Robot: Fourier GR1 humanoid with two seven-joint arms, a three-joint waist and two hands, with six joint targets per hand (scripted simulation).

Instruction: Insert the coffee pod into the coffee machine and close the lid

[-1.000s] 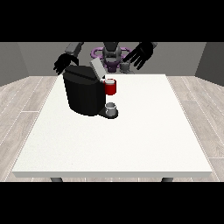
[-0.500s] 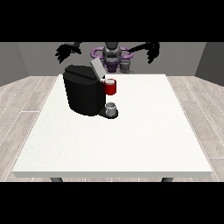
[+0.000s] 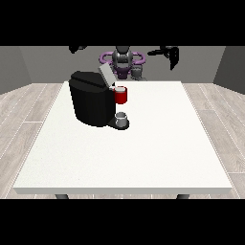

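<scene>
Both hands have risen: one [image 3: 171, 53] right, one [image 3: 76, 48] left.

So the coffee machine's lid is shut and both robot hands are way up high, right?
Not quite. The front view shows the lid of the black coffee machine tilted open, not shut. You are right about the rest: the hand at the view's left and the hand at the view's right are both raised high, far from the machine.

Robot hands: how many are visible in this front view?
2. One hand is raised at the view's right, above the table's far edge; the other hand is at the view's top left, partly cut off, above the coffee machine.
</scene>
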